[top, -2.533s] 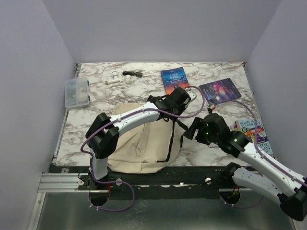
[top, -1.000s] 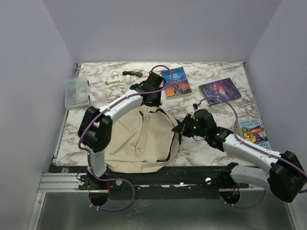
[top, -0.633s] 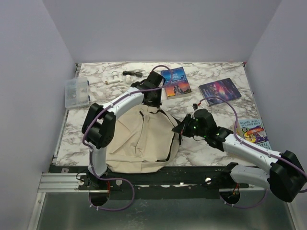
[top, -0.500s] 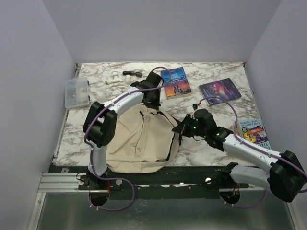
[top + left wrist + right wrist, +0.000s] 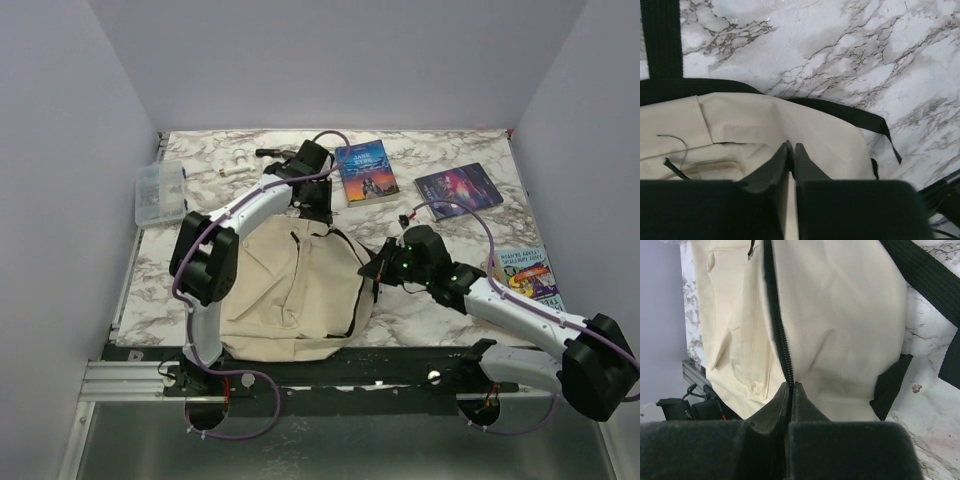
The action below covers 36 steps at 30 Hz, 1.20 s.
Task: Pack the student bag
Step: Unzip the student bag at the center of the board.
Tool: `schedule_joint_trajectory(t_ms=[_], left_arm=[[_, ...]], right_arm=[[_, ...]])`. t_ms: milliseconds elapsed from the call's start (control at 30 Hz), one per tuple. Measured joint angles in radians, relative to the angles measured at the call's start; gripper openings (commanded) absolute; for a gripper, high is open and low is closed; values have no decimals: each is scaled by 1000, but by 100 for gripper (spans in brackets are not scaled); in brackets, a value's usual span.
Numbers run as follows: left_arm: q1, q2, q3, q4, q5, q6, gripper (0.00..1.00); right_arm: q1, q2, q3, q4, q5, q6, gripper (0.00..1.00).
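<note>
- Top view, layout: the soft beige canvas student bag (image 5: 285, 295) lies flat on the white marble-patterned table (image 5: 450, 150), between the two arm bases, with its near edge at the black mounting rail (image 5: 400, 365).
- Top view, progress: nothing looks packed yet.
  - Beyond the bag lies a blue paperback book (image 5: 365, 170).
  - Beyond the bag and to the right lies a dark purple-covered book (image 5: 458, 188).
  - Well right of the bag lies a brightly coloured book (image 5: 528, 275).
  - Beyond the bag and to the left sit a clear plastic compartment box (image 5: 160, 193), small white bits (image 5: 235, 168) and a short black cylinder (image 5: 272, 153).
  - I see no open mouth on the bag. My judgement is that opening comes first and all the loading is left.
- Top view, arms: the left gripper (image 5: 320, 212) sits at the bag's far edge and the right gripper (image 5: 370, 268) at its right edge.
- Top view, room: there is bare marble right of the bag, up to the books. Walls close in on the left, right and far sides.
- Left wrist view: the fingers (image 5: 775, 167) are pressed tip to tip on the bag's beige cloth, just inside a black strap (image 5: 840, 112). I cannot tell whether cloth is pinched. Beyond the bag's edge the marble is bare.
- Right wrist view: the fingers (image 5: 772, 412) are closed together directly over the black zipper track (image 5: 777, 325), which looks zipped along its visible length. Whether a pull tab is gripped is hidden.
</note>
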<state>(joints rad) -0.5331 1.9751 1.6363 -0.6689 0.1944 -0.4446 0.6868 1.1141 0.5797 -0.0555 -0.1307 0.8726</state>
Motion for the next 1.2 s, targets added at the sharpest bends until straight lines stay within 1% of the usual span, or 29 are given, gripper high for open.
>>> schedule_joint_trajectory(t_ms=[67,133,200,267,300,333,400,500,600,667,700,833,933,1033,1067,1100,1200], left_arm=[[6,-15,-6,-2,3,11,51],[18,-61,-41,10,1,22,63],[30,-139,-105,23,2,22,71],[42,-264,-210,48,3,16,75],[43,-317,-251,61,4,14,75],[42,-422,-342,97,14,4,75],[35,-549,-449,131,38,-8,75],[-5,-764,-660,220,96,-43,75],[-82,-898,-836,299,140,-93,75],[-154,-940,-921,330,148,-118,75],[-187,-948,-951,341,148,-137,76],[-291,-946,-1009,372,117,-211,88],[-342,-923,-994,399,65,-240,89],[-380,-859,-936,409,16,-249,88],[-386,-837,-913,414,-1,-251,87],[-393,-801,-880,417,-15,-251,83],[-399,-742,-828,420,-46,-251,69]], right_arm=[[0,6,22,-21,-8,-16,1],[0,18,47,-53,-14,-33,1],[0,34,75,-87,-14,-48,1],[0,56,109,-116,-14,-63,1],[0,65,122,-125,-14,-65,1],[0,74,136,-130,-16,-68,1],[0,90,159,-136,-18,-69,0],[0,115,189,-148,-27,-69,1],[-1,135,205,-150,-40,-69,1],[-2,145,213,-155,-46,-70,1],[-2,150,218,-158,-51,-70,1],[-2,171,236,-164,-85,-70,1],[-2,177,236,-164,-129,-70,1],[-2,180,236,-164,-171,-66,0],[-2,180,236,-165,-178,-65,1],[-2,180,236,-166,-183,-63,1],[-2,177,236,-172,-186,-63,2]])
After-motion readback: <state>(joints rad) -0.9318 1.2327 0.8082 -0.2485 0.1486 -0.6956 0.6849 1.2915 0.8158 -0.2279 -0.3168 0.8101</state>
